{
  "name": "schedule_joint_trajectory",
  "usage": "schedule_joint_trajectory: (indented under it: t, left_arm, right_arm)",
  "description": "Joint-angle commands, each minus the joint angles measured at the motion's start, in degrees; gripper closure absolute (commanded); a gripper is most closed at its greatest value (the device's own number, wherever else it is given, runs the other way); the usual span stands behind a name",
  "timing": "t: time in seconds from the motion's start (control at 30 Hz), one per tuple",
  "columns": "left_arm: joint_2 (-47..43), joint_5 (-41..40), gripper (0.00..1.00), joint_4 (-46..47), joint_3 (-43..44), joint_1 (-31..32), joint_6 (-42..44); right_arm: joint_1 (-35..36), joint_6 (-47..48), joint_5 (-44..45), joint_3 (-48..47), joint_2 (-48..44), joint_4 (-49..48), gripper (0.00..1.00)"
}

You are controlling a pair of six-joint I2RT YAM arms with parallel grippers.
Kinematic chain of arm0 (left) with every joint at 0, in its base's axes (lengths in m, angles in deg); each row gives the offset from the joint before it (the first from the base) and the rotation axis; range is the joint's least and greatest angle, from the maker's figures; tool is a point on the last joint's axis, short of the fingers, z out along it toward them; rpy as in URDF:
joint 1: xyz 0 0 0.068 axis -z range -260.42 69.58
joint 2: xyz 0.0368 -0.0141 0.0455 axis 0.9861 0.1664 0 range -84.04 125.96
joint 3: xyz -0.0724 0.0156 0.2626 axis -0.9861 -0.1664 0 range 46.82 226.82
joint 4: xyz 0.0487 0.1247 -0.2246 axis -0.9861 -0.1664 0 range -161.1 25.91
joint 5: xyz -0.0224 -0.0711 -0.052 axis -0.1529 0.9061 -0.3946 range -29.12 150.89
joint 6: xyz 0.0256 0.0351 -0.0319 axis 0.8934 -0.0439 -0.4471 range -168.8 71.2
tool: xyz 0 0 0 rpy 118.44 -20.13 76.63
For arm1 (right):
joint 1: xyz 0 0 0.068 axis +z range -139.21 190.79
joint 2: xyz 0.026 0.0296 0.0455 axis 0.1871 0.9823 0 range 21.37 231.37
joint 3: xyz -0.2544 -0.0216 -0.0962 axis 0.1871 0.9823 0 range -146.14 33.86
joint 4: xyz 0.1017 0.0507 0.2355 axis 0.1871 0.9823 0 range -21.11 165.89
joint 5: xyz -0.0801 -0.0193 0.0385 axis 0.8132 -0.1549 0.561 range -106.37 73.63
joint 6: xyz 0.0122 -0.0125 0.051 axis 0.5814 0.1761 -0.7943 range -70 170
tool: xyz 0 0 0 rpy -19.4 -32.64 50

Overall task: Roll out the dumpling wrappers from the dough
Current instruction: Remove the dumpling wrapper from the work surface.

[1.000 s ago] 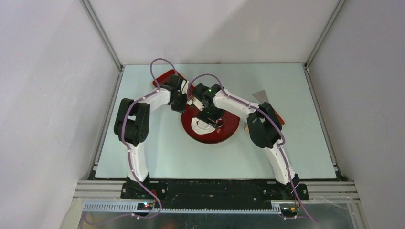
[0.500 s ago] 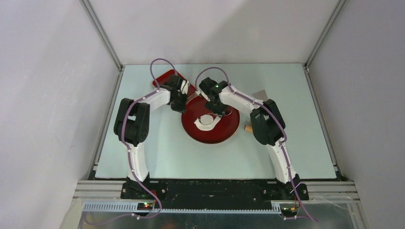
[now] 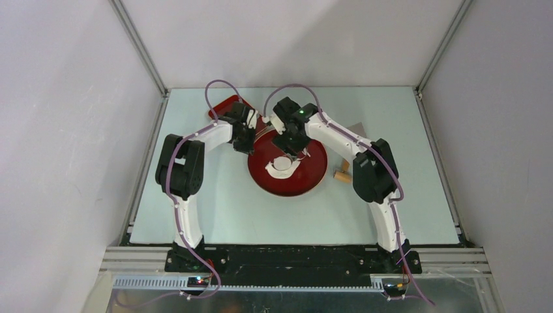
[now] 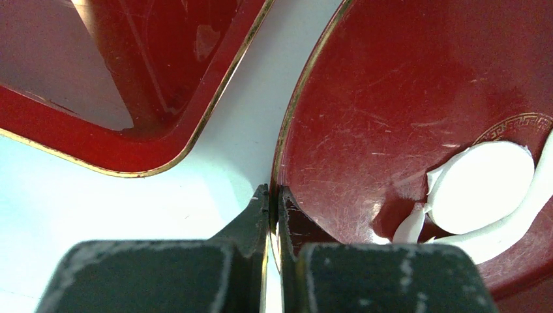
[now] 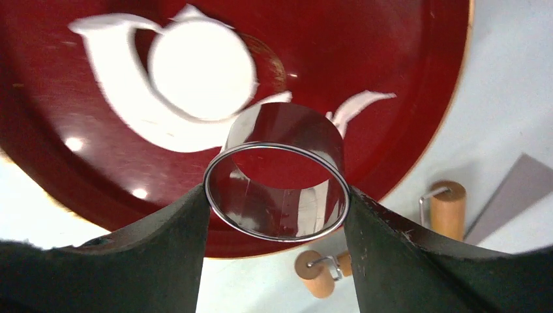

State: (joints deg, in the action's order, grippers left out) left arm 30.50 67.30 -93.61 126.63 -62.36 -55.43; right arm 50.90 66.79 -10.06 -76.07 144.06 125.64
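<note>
A round white dumpling wrapper [image 5: 201,74] lies in the round red plate [image 3: 313,176], with a ragged white leftover strip [image 5: 130,107] curled round it; both also show in the left wrist view, wrapper [image 4: 479,186]. My right gripper [image 5: 277,195] is shut on a shiny metal ring cutter [image 5: 277,176] and holds it above the plate, beside the wrapper. My left gripper [image 4: 274,195] is shut on the plate's gold-edged left rim [image 4: 293,111].
A rectangular red tray [image 4: 98,85] lies just left of the plate at the back. A small wooden roller [image 5: 323,270] with a wire handle lies on the table to the plate's right, next to a grey scraper [image 5: 515,192].
My right gripper has lifted the ring cutter off the dough and moved back toward the plate's far side, uncovering the cut round wrapper. The left gripper has not moved.
</note>
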Motion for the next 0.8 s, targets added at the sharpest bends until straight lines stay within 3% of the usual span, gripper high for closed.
schedule_joint_trajectory:
  t: [0.0, 0.47, 0.77]
  left_arm:
    - [-2.38, -1.44, 1.00, -0.31, -0.95, -0.10, 0.37]
    - [-2.50, -0.73, 1.00, -0.24, -0.87, -0.50, 0.39]
    - [-2.60, 0.64, 1.00, -0.09, -1.11, -1.09, 0.31]
  right_arm:
    - [1.77, -1.61, -9.29, -3.51, -2.60, 1.23, 0.41]
    - [6.40, -2.85, -14.35, -13.40, 7.04, -1.67, 0.41]
    - [6.42, -2.15, -15.12, -7.77, 8.09, -7.24, 0.42]
